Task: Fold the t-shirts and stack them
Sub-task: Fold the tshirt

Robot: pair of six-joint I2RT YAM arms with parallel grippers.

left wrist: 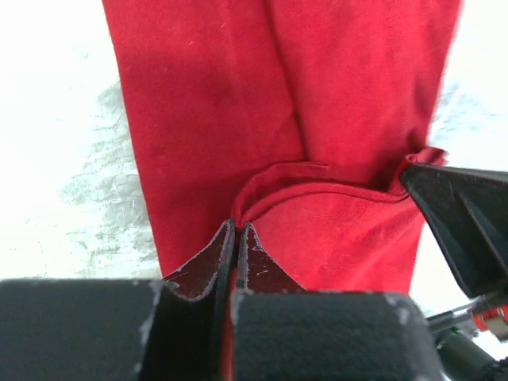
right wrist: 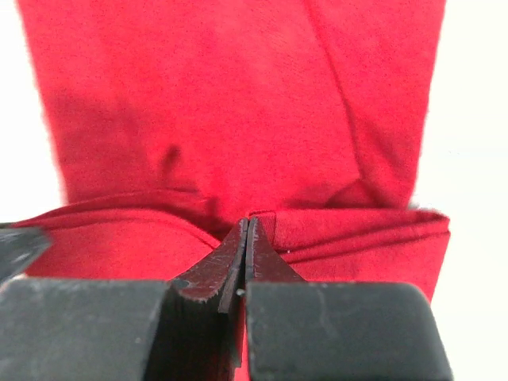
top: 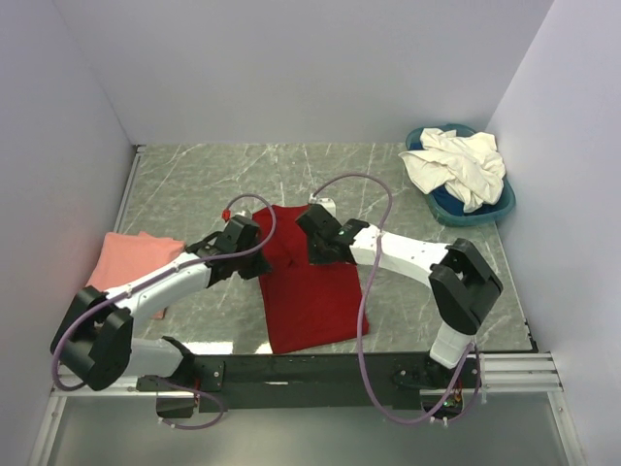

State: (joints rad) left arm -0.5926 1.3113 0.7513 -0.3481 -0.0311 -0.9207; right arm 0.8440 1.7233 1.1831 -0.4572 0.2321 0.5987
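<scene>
Mid-fold: a deep red cloth t-shirt, narrowed to a long strip, lies lengthwise in the middle of the grey-green marbled counter. A raised, doubled lip runs across its middle.

The danger appears to lie in the cross fold ahead. Each pinch takes only a thin bite of fabric (how many layers are caught cannot be told), so one corner could slip free and leave the fold crooked. If one arm travels faster than the other, the strip would likely skew or bunch. A pull kept too low might drag the whole shirt along the smooth counter instead of turning it over. The two wrists also work close together and could knock each other.

Both sets of fingers are clenched on the raised lip. The left arm's fingers hold the hem toward its left corner, and the right arm's fingers hold it nearer the right corner. Cloth is wedged in each closed pair, and the shirt's long body stretches away ahead of them in both wrist views. Seen from above, the two heads sit side by side over the shirt's middle.

Well apart at the counter's left edge, a salmon-pink t-shirt lies flat, partly under the left arm. In the far right corner, cream-white t-shirts are heaped in a round blue plastic basin.
</scene>
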